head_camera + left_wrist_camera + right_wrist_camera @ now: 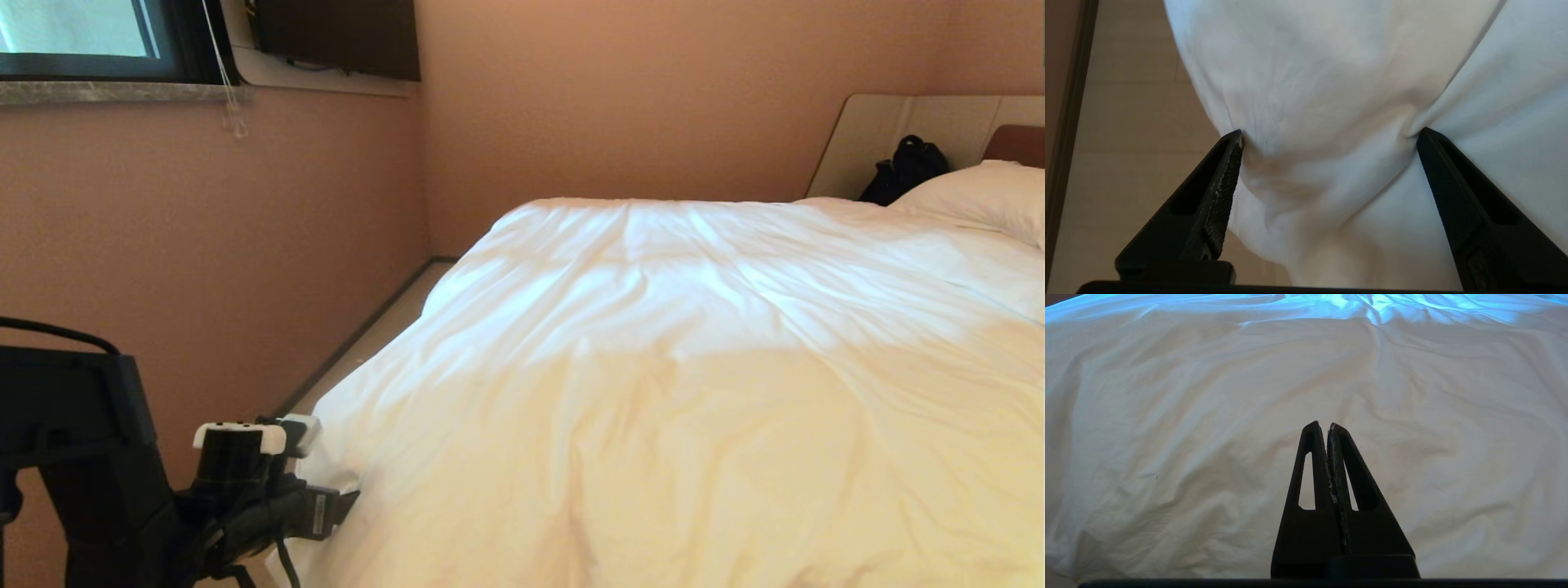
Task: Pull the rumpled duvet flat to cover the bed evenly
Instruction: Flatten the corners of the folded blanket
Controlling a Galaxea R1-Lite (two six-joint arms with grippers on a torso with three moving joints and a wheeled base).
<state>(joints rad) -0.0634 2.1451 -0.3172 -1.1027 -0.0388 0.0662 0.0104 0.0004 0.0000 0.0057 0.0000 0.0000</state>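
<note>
Black fingers (1224, 179) of the left gripper (1327, 139) are spread wide around a hanging fold of the duvet (1331, 81); cloth bulges between them and touches both tips, but it is not pinched. In the head view the duvet (694, 351) is seen spread over nearly all of the bed (906, 131), creased, with its near left corner drooping off the edge beside the left gripper (326, 474). The step in hand is judged to be either a release or a fresh grip at that corner; for a good pull the fold should be taken deeper between the fingers before they are closed, and the cloth drawn outward and level, not down. Open room is offered by the strip of floor (367, 343) between the bed and the wall (204, 245), though it is narrow. The right gripper (1329, 426) is held closed and empty above the duvet. A pillow (980, 196) lies at the head end.
</note>
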